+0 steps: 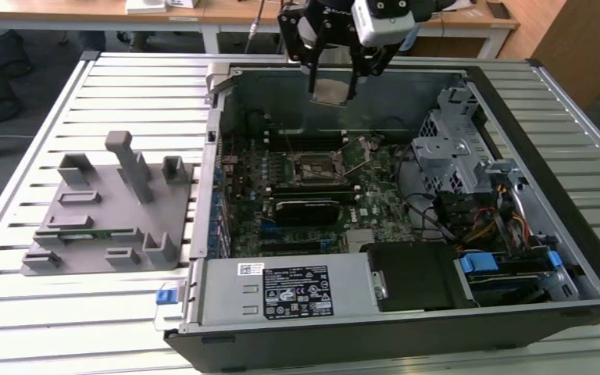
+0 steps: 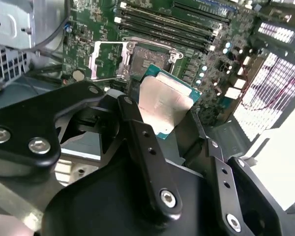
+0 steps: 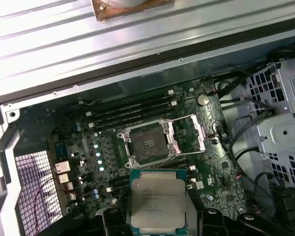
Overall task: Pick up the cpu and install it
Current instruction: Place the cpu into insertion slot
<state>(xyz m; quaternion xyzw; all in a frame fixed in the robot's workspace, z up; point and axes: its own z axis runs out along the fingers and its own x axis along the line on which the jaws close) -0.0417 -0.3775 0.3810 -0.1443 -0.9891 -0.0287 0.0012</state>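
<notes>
holds the cpu [image 1: 330,89] pinched by opposite edges in the gripper [image 1: 333,94], raised above the open socket [image 1: 316,164]. hangs tilted, lower edge toward the socket, metal face [image 3: 157,199] showing in the first wrist view.

Nothing readable: stickers [image 1: 298,292] on the silver box [image 1: 227,293] and cpu [image 3: 157,199] lid carry print, too small to tell.

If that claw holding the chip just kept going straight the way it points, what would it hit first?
Likely the motherboard at or beside the open socket. The gripper points down into the case with the cpu at its tips, so the cpu would touch first. Depth is unclear.
</notes>
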